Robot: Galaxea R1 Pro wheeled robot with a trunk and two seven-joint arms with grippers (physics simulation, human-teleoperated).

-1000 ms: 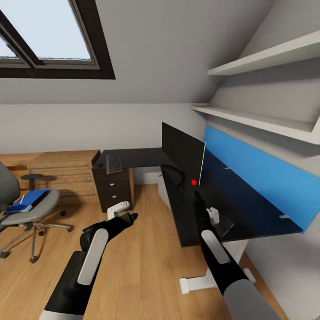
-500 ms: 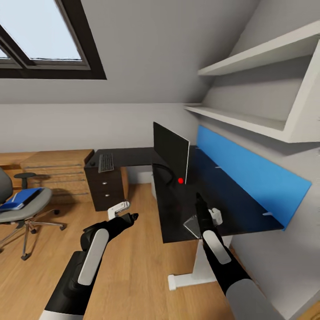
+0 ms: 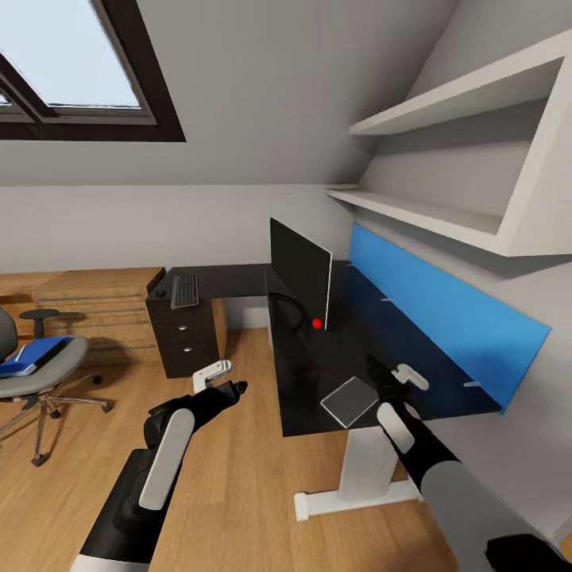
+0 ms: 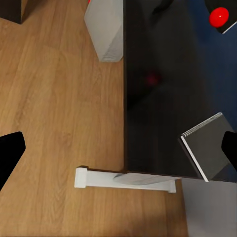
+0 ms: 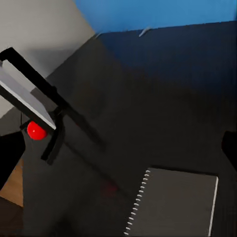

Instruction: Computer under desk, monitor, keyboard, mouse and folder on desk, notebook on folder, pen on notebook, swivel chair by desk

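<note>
While both grippers' fingers are seen spread apart and empty, the right gripper (image 3: pixel 395 372) is held above the desk (image 3: pixel 314 373), just beside the notebook (image 3: pixel 349 400) lying near its front edge. The left gripper (image 3: pixel 219 379) is held over floor. Monitor (image 3: pixel 299 272): on desk. Keyboard (image 3: pixel 184 290): far wing. Folder (image 3: pixel 32 354): on swivel chair (image 3: pixel 40 375).

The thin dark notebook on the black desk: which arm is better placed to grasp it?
The right. The right gripper hovers over the black desk, just beside the thin dark notebook. The left gripper hangs above the wooden floor, away from the desk's edge.
</note>
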